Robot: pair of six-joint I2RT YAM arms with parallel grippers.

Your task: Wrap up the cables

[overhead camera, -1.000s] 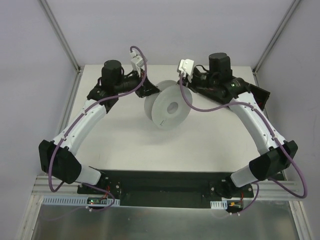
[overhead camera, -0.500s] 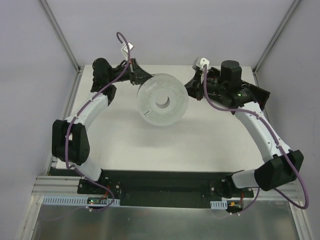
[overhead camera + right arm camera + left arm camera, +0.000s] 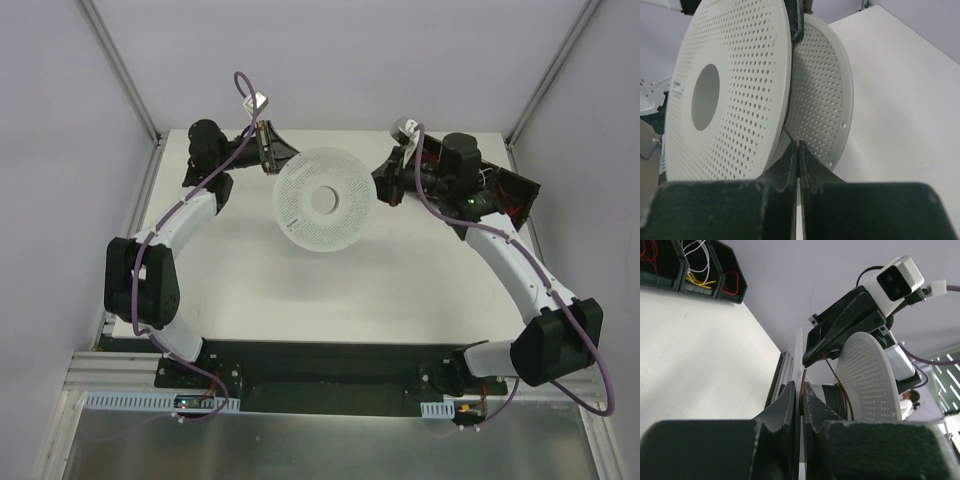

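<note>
1. Since a second before, the spool (image 3: 330, 228) had swung from standing at a slant to showing its perforated face squarely to the overhead camera. Both arms had shifted with it, and the left elbow had folded in over the near left of the table (image 3: 400, 290).
2. The cable (image 3: 839, 390), a thin dark-brown strand, sat between the spool's two discs, lying around the hub with one length running out toward the rim.
3. In the right wrist view that strand came out of the gap between the discs and ran straight into the tips of the right gripper (image 3: 798, 147). Its fingers were pressed fully together on the strand.
4. The left gripper (image 3: 800, 390) was clamped nearly closed on the thin edge of one disc, and a bit of the strand showed just beside that edge.
5. The spool sat over the far middle of the table, tilted. The left gripper was at its upper-left rim and the right gripper at its right rim. The spool was held clear of the table.
6. Black bins (image 3: 685, 270) holding red, white and yellow wires stood at the table's edge in the left wrist view, well apart from the spool.
</note>
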